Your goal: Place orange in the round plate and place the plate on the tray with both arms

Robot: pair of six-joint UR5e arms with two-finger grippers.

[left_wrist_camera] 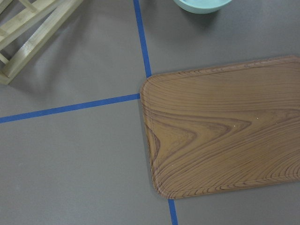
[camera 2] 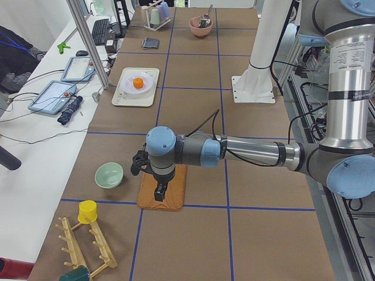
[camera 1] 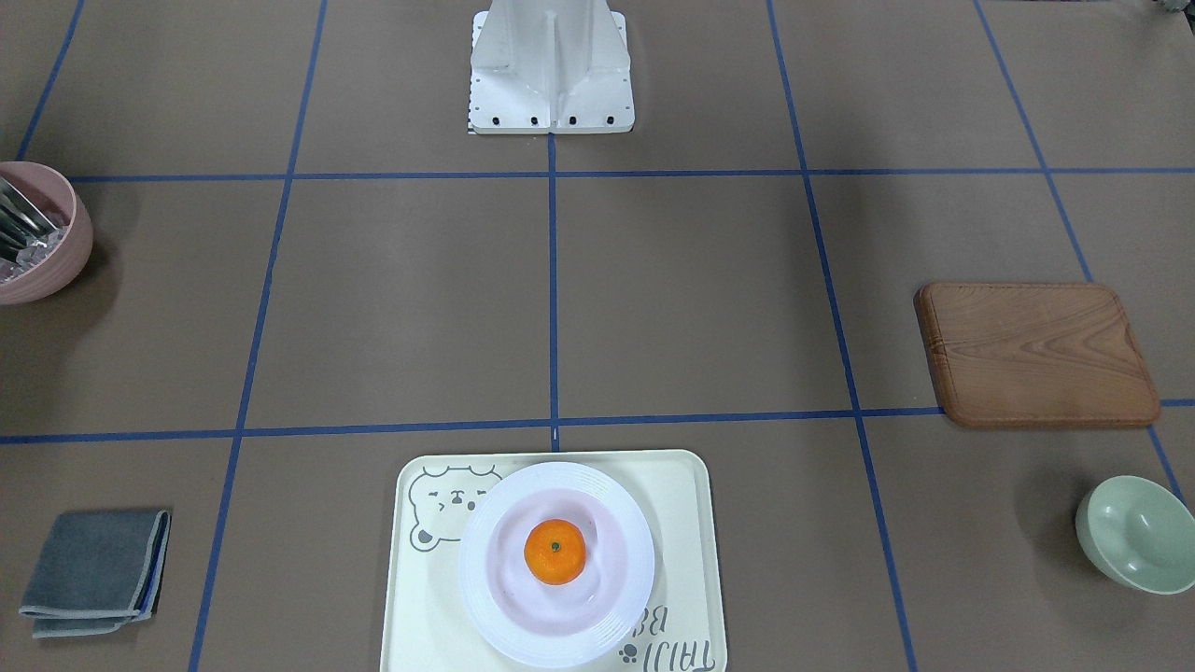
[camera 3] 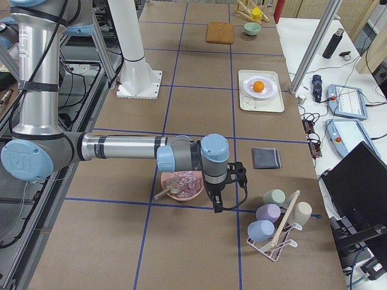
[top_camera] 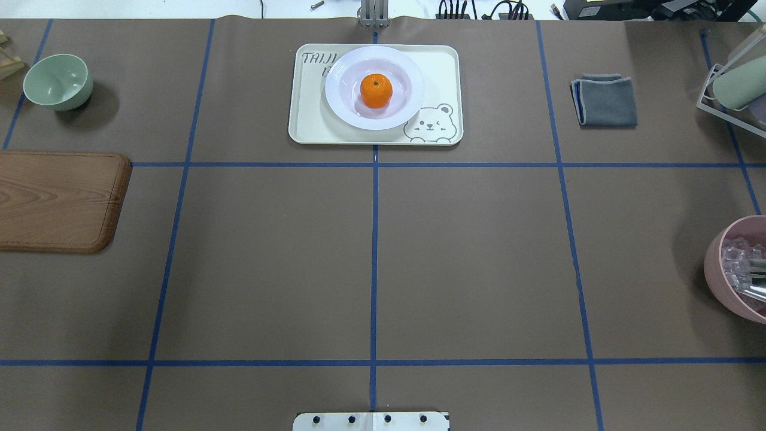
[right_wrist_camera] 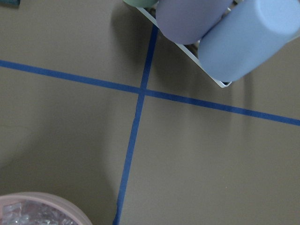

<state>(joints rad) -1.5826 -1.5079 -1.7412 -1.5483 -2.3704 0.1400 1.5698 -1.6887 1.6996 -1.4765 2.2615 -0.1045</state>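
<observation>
Figure: the orange (camera 1: 555,552) is sitting in the well of the round plate (camera 1: 472,560), and the plate is resting on the tray (camera 1: 686,560), so both steps are appearing done. The left tool (camera 2: 159,192) is hanging over the wooden board (camera 2: 176,196) and the right tool (camera 3: 216,198) is hanging near the pink bowl (camera 3: 181,185). The loaded tray is lying well apart from each, between them and off to one side across the surface (camera 1: 411,299). Only the side views are showing the tools, and both are spread open. The plate is looking stiff, glossy, slippery and breakable, so any further lift is calling for a grip on its wide rim at opposite sides, kept level since the loose fruit is likely rolling if tilted
</observation>
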